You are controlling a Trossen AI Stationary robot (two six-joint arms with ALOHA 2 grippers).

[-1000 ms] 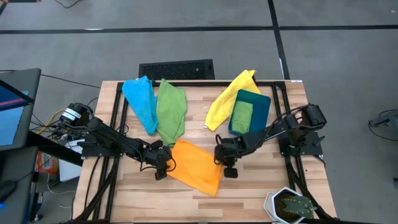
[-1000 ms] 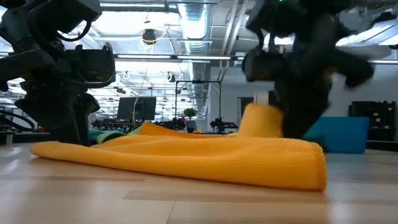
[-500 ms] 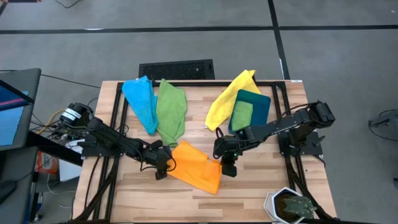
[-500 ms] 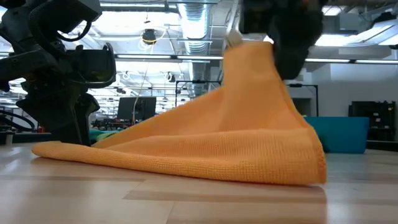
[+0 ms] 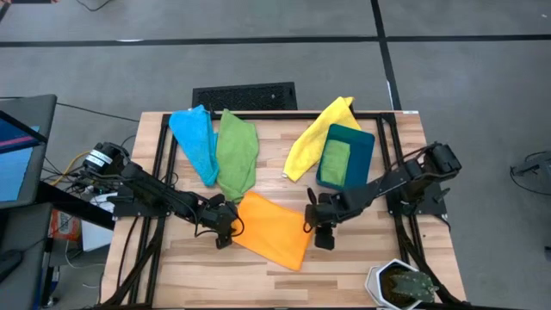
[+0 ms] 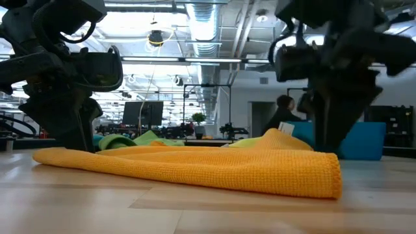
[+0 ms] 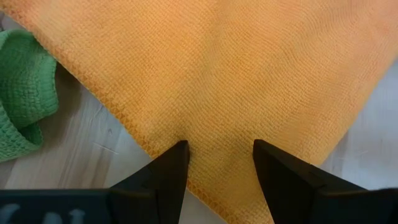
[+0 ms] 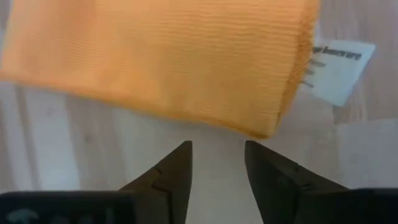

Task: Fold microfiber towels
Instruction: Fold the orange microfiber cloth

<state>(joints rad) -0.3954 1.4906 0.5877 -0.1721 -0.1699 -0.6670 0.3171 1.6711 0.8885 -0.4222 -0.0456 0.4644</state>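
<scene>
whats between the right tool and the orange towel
Only bare wooden tabletop. The right wrist view shows the right tool open just short of the orange towel's edge, with nothing in the gap.

A rigid dark teal rectangular bin (image 5: 360,155) sits on the pale wooden slatted table (image 5: 370,250), near its back edge, right of centre

High view looks straight down on the whole table (image 5: 362,250); low view sits level at tabletop height. Both wrist views close in on the orange towel (image 5: 274,231).
</scene>
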